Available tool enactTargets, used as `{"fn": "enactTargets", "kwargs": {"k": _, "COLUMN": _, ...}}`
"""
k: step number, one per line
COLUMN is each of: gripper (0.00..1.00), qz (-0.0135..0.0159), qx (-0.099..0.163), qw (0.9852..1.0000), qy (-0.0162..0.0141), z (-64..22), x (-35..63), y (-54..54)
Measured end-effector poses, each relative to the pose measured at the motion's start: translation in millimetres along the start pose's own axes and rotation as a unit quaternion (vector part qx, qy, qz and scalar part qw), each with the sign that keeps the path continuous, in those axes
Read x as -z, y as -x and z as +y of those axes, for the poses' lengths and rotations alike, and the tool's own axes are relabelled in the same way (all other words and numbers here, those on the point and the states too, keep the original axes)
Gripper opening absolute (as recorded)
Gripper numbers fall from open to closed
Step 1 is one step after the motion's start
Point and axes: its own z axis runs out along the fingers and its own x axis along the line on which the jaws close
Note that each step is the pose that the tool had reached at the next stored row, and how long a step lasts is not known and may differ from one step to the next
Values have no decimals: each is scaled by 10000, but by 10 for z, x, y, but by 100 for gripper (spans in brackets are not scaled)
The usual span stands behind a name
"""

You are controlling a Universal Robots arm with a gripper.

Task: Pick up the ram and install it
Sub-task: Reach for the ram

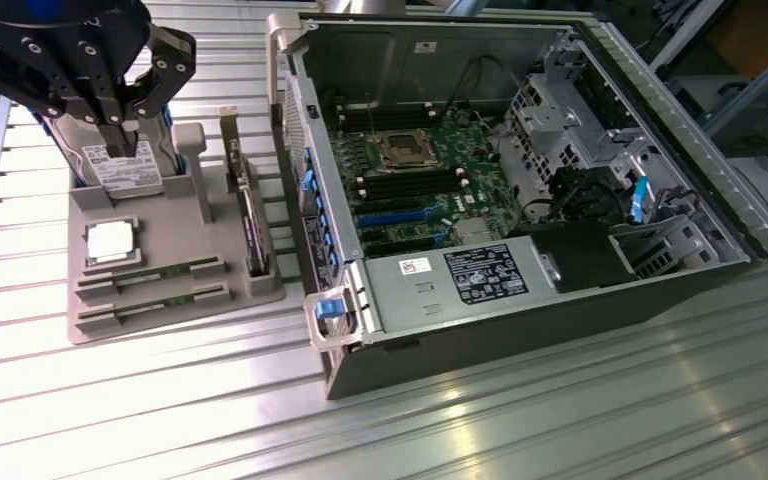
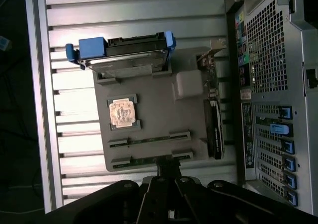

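Hanging above the grey tray (image 1: 177, 232), the gripper (image 1: 112, 122) is pressing its jaws together on nothing. The ram (image 1: 144, 273) is lying flat in a tray slot, its twin (image 1: 153, 303) just beside it. Labels on the tray's hard drive (image 1: 127, 168) and the power supply (image 1: 484, 272) are carrying print too small to read. The exterior view is looking into the open case (image 1: 491, 335) beside the tray; the wrist view is showing its perforated rear (image 2: 268, 35).

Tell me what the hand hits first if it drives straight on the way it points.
Likely the ram stick at the tray edge: the wrist view puts the hand right over it. Depth is unclear, so the hard drive can't be excluded.
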Motion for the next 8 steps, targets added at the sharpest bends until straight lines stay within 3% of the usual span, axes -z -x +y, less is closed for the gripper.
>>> {"fn": "enactTargets", "kwargs": {"k": 8, "gripper": 10, "qz": 0, "qx": 0, "qw": 10000, "qy": -2, "z": -99, "x": -3, "y": 7}}
